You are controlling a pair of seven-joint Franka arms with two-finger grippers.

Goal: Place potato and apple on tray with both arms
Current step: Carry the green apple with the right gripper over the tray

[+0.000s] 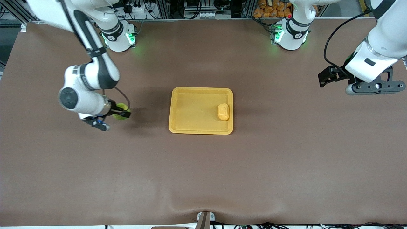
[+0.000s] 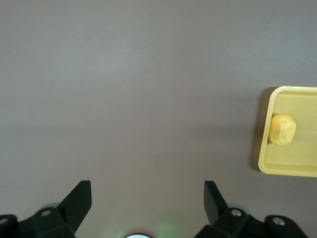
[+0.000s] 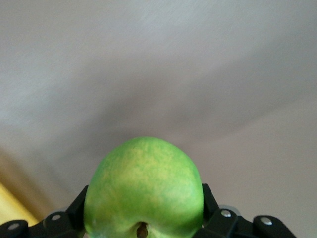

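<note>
With right gripper (image 1: pixel 122 113) clamping the round green apple (image 3: pixel 143 191), it should clear the shallow yellow plastic tray (image 1: pixel 178 109) rim before release; left gripper (image 2: pixel 147 197) waits wide open.

The tray (image 1: pixel 201 110) lies mid-table, and the potato (image 1: pixel 223 112) sits in it at three o'clock, against the rim toward the left arm's end. At nine o'clock from the tray, well apart, the right gripper (image 1: pixel 120 114) grips the apple (image 1: pixel 119 115) over the table. At two o'clock, the left gripper (image 1: pixel 332 76) hangs spread wide over the table's left-arm end.
</note>
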